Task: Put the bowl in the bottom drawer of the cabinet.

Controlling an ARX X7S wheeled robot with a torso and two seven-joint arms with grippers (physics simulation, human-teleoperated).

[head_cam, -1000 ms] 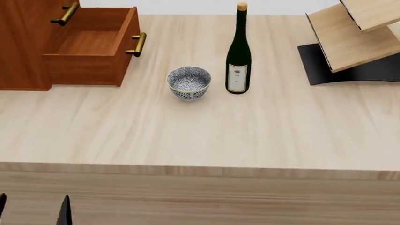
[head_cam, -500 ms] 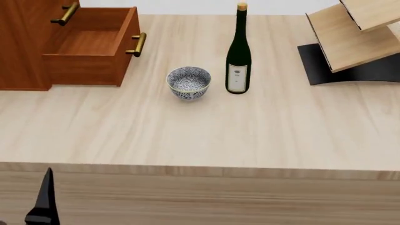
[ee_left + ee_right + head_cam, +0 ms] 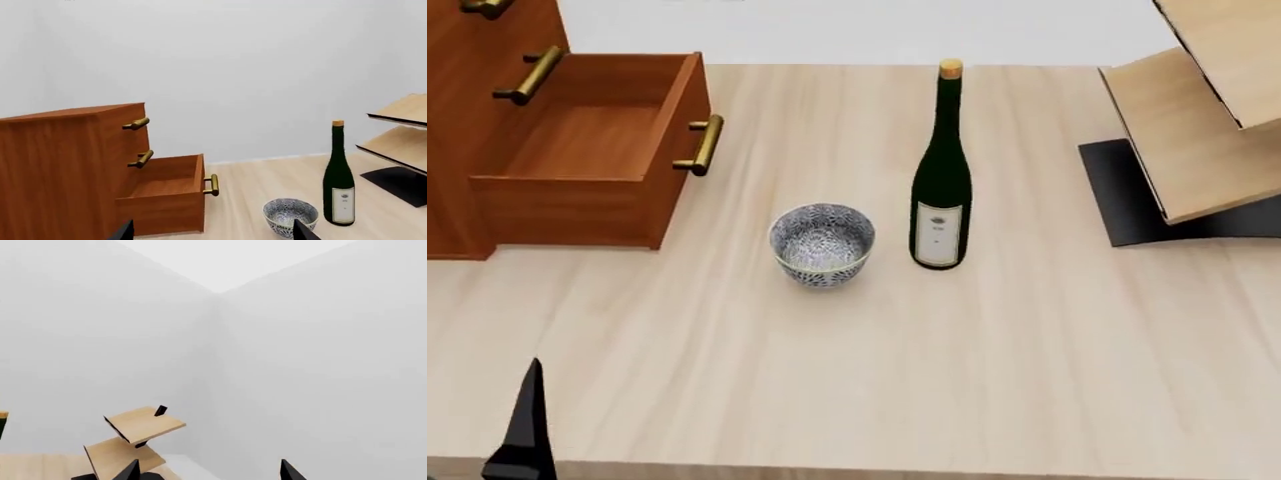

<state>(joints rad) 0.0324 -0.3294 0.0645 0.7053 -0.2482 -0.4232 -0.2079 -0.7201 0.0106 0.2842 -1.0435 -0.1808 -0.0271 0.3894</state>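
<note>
The bowl (image 3: 822,246), small, white with a blue-grey pattern, stands upright on the table just left of a wine bottle (image 3: 940,170). The reddish-brown cabinet (image 3: 451,120) is at the far left, its bottom drawer (image 3: 587,150) pulled out and empty, brass handle (image 3: 703,145) facing the bowl. In the left wrist view, my left gripper (image 3: 213,236) is open and holds nothing, with the bowl (image 3: 289,215) beyond it near one fingertip and the open drawer (image 3: 167,192) ahead. One dark left finger (image 3: 523,430) shows at the head view's near left edge. My right gripper (image 3: 209,474) is open, pointing at bare wall.
A pale wood rack (image 3: 1201,110) on a black base (image 3: 1134,195) stands at the table's right. An upper drawer with a brass handle (image 3: 531,73) is shut above the open one. The rack (image 3: 133,432) also appears in the right wrist view.
The head view has shifted forward, so the bowl, bottle and drawer sit lower and larger and the table's front edge is now at the very bottom of the view. The left finger rose into sight earlier and keeps its place.
</note>
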